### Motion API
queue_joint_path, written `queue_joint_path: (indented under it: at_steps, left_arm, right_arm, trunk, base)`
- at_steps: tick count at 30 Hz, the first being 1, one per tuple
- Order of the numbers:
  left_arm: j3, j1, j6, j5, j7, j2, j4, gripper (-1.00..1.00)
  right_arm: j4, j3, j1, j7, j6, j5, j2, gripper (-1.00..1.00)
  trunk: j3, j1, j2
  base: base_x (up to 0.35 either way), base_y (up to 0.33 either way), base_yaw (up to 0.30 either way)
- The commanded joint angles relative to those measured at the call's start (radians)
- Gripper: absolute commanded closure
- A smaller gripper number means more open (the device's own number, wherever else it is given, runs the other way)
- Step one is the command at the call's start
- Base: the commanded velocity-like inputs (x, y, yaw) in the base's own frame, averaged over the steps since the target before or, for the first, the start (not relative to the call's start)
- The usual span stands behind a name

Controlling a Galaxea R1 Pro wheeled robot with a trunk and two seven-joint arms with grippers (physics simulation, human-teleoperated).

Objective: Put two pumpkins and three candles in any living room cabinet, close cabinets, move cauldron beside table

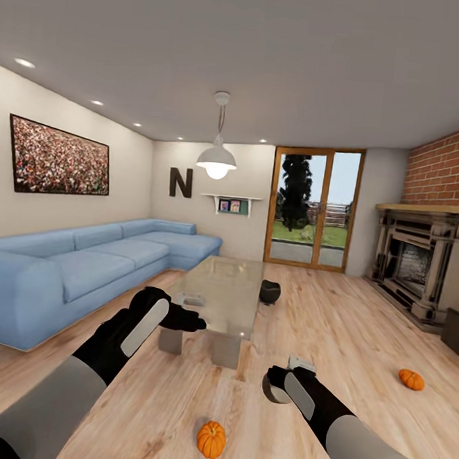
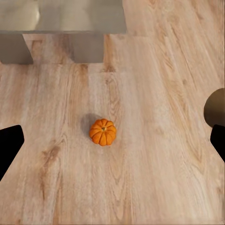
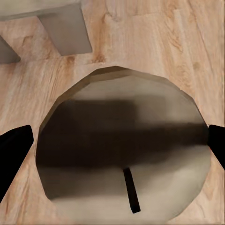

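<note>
Left gripper: fingers spread wide, nothing between them; held over the floor just short of the table.
Right gripper: clamped on a round pale candle, dark wick facing the wrist camera.
Near pumpkin: on bare floor, stem up, between the two arms and closer to the trunk than either gripper; centred in the left wrist view.
Far pumpkin: on the floor, well off to the right.
Cauldron: on the floor just beside the table's far right edge.
Key relation: near pumpkin below and behind the free left gripper; round, so no preferred grasp axis.
Judgement: left arm suits the pickup, right being loaded.
</note>
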Motion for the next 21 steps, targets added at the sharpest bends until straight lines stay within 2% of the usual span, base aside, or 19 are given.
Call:
queue_joint_path:
  at_steps: [1,21]
  left_arm:
    - [-0.003,-0.001,0.002,0.011,0.011,0.001,-0.001,-1.00]
    - [-0.003,-0.001,0.002,0.011,0.011,0.001,-0.001,-1.00]
  right_arm:
    - [-0.002,0.008,-0.001,-0.007,0.003,-0.007,-0.001,1.00]
    - [0.000,0.007,-0.001,-0.007,0.003,-0.007,-0.002,1.00]
  trunk:
    - [0.003,-0.004,0.007]
    - [0.079,-0.081,0.147]
  base:
    - [-0.014,0.000,-0.272]
    - [-0.002,0.000,-0.272]
